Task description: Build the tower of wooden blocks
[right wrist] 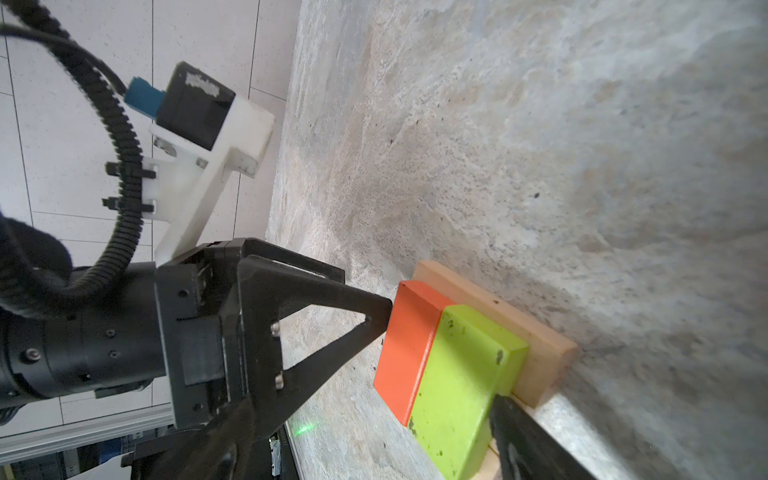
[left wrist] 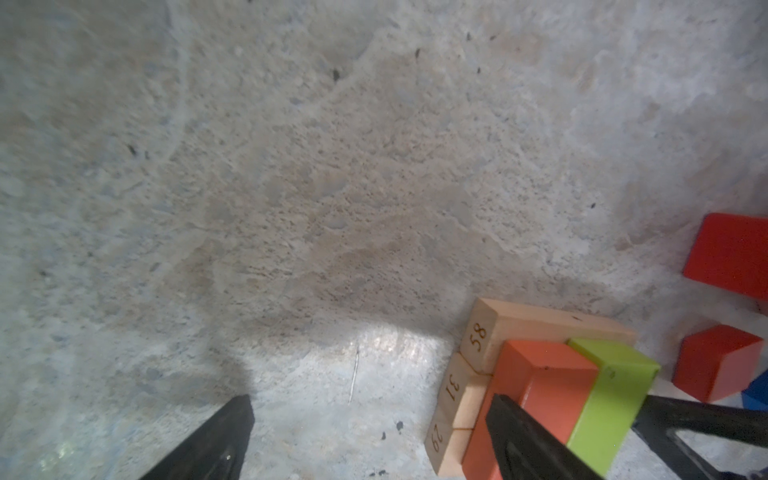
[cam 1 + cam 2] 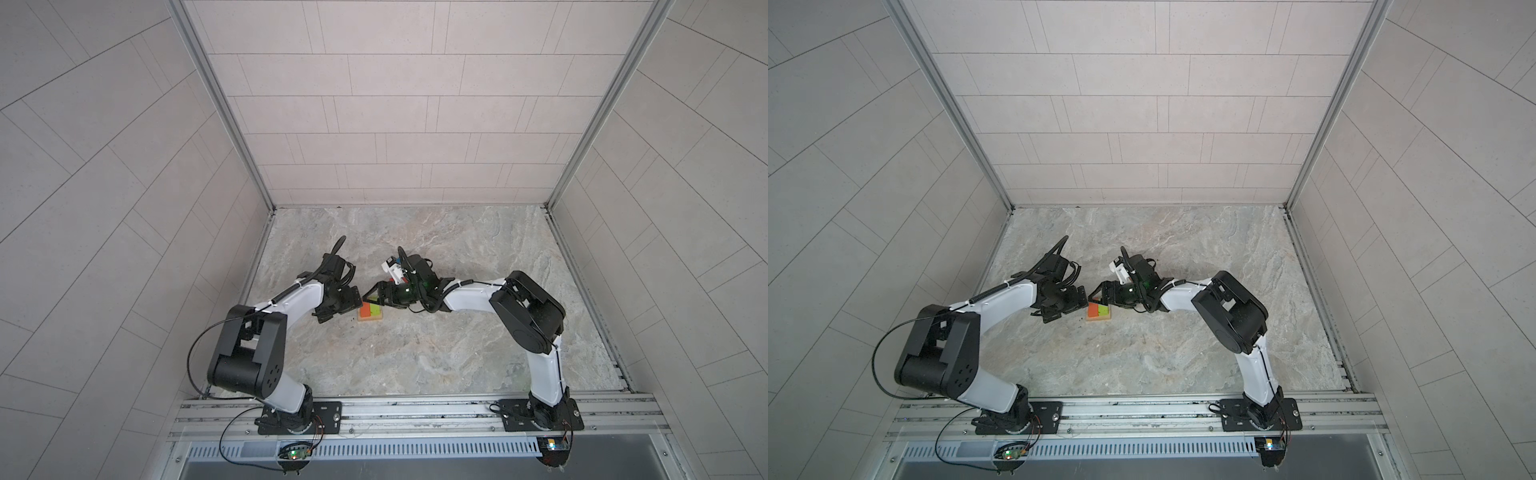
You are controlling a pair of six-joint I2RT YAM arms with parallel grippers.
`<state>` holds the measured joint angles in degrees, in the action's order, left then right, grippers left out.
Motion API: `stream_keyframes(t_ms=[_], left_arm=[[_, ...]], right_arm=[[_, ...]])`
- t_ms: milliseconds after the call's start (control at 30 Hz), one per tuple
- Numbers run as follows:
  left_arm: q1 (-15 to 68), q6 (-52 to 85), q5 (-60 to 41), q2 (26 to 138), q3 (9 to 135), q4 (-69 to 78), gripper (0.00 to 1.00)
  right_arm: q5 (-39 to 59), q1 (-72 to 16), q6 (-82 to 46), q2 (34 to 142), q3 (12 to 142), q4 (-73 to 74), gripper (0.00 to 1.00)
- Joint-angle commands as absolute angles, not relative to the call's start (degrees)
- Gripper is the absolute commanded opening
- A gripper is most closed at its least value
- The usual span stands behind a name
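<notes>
The tower is low: three tan bars [image 2: 536, 322] numbered 58, 31 and 29 lie side by side. An orange oblong [image 2: 552, 374] and a lime oblong [image 2: 611, 386] lie next to each other on top, seen in both top views at the orange oblong [image 3: 366, 309] and the lime oblong [image 3: 1103, 309]. My left gripper [image 3: 347, 308] is open, one fingertip [image 1: 384, 309] at the orange oblong's outer side. My right gripper [image 3: 374, 300] is open; one finger [image 1: 528, 440] rests against the lime oblong's side.
Beyond the tower in the left wrist view lie a red cube [image 2: 719, 361], a larger red block [image 2: 731, 253] and a blue piece's corner [image 2: 758, 395]; the right arm hides them in both top views. Walls enclose the marble floor [image 3: 436, 340].
</notes>
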<state>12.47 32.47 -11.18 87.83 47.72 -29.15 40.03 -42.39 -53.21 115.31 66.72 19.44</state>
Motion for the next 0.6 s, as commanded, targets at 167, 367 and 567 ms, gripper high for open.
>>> stream_keyframes(t_ms=[167,367,567], left_arm=[[12.8,31.9,-10.9,88.7,48.4,-29.4,0.95],[12.8,31.9,-10.8,88.5,48.4,-29.4,0.95],[12.7,31.9,-10.8,88.6,48.6,-29.4,0.95]], right_arm=[[39.8,-42.7,-54.1,113.8,65.4,20.2,0.90],[40.0,-42.7,-54.1,113.8,65.6,20.0,0.90],[40.0,-42.7,-54.2,113.3,65.2,20.0,0.90]])
